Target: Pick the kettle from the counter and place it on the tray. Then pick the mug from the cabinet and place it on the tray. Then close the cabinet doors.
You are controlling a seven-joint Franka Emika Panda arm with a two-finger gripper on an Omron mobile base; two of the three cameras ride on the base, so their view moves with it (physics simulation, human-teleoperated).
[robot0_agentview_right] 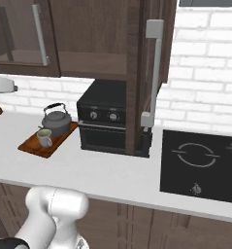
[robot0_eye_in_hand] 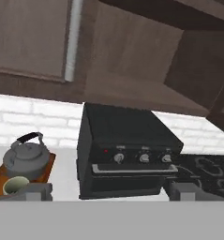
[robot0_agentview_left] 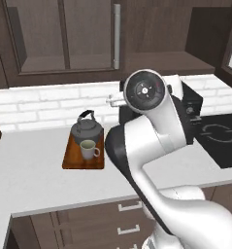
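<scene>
Kettle (robot0_agentview_left: 87,129) and mug (robot0_agentview_left: 89,149) sit together on the tray (robot0_agentview_left: 71,158) (mug in front). Gripper (robot0_eye_in_hand: 108,191) fingers stand wide apart, gripping nothing, facing the black oven (robot0_eye_in_hand: 125,152).

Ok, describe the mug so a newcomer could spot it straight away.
Find the pale counter under the brick wall, then the reddish wooden tray left of the black oven. The mug stands at the tray's front: small, whitish, greenish inside, unlike the bigger dark kettle behind it.

A kitchen: hob (robot0_agentview_right: 200,165), countertop oven (robot0_agentview_right: 104,119) (brick-tiled wall), wall cabinets (robot0_agentview_left: 64,39).
</scene>
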